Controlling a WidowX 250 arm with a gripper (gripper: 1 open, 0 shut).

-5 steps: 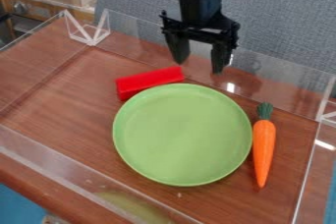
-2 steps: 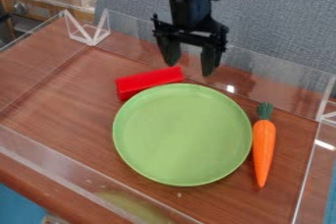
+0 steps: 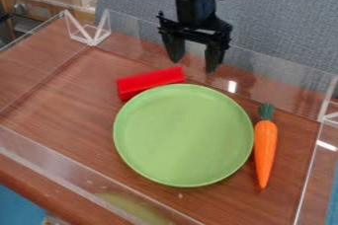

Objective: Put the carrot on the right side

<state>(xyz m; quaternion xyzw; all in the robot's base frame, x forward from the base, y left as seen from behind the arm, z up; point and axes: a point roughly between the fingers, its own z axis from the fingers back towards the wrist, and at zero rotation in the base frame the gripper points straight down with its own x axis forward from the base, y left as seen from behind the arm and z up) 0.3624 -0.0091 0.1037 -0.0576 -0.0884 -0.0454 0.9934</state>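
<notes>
My gripper (image 3: 196, 53): released, its 2 black fingers spread apart with a gap between them
My grasp: nothing between my 2 fingers
My contact: I hang above the far part of the wooden table (image 3: 69, 106), pointing down; whether my fingertips touch its surface I cannot tell
My nearest neighbour: the red block (image 3: 150, 83), below and to the left of my fingers in the view, apart from them
Red block: 1 piece, lying flat and slightly slanted at the upper left edge of the green plate (image 3: 184, 135); whether the 2 touch I cannot tell
Green plate: 1, round, nothing on it, between the red block and the carrot (image 3: 266, 150)
Carrot's place: on the table, just beside the right edge of the plate, well apart from my fingers
Carrot's shape: 1 long orange taper, wide at the top, narrowing to a point at the near end
Carrot's top: dark green, short, at the end farther from the camera
Carrot's pose: lying on its side, nearly in line with the view's vertical, its tip toward the camera
</notes>
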